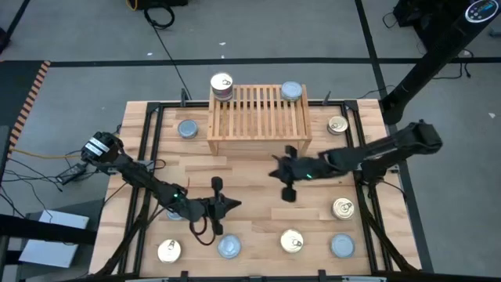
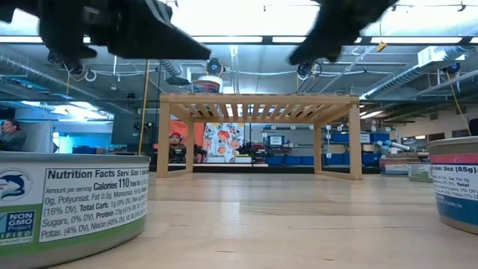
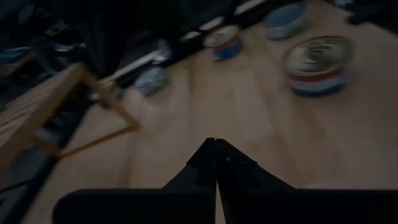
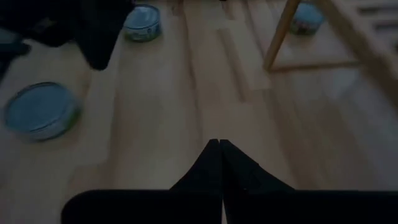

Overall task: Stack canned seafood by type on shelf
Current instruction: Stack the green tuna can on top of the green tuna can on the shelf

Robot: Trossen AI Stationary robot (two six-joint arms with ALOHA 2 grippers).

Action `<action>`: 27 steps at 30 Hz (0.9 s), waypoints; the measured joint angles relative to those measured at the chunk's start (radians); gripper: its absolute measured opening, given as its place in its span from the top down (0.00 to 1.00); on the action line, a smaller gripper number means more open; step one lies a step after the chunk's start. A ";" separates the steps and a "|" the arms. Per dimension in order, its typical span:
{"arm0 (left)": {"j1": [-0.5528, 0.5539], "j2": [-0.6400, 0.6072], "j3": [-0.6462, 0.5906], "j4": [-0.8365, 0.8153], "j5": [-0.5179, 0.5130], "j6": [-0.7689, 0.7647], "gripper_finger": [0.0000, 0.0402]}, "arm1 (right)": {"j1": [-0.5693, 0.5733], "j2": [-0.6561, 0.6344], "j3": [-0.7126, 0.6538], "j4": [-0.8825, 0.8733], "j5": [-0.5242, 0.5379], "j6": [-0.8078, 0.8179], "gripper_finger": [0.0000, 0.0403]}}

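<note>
With two stacks already on the shelf (image 1: 258,117) at top centre and loose tins (image 1: 291,241) along the lower edge, both the left gripper (image 1: 232,205) and right gripper (image 1: 275,173) hang shut and empty mid-frame, so the next move likely means opening over a tin.

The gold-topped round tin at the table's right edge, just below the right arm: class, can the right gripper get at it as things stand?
Probably yes. The right gripper is shut and empty, and the gold-topped round tin lies alone on bare planks.
</note>
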 joint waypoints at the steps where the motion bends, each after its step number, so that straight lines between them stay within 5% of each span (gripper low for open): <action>1: 0.002 0.000 0.024 -0.037 0.031 -0.011 0.98 | 0.026 -0.026 -0.033 0.005 0.015 0.032 1.00; 9: 0.010 0.000 0.239 -0.451 0.212 -0.067 0.98 | 0.222 -0.147 -0.161 0.000 0.167 0.160 1.00; 19: 0.059 0.000 0.434 -0.801 0.633 -0.237 0.99 | 0.240 -0.178 -0.161 0.009 0.180 0.076 1.00; 27: 0.059 0.048 0.434 -0.909 0.683 -0.420 0.94 | 0.195 -0.178 -0.161 0.016 0.176 0.006 1.00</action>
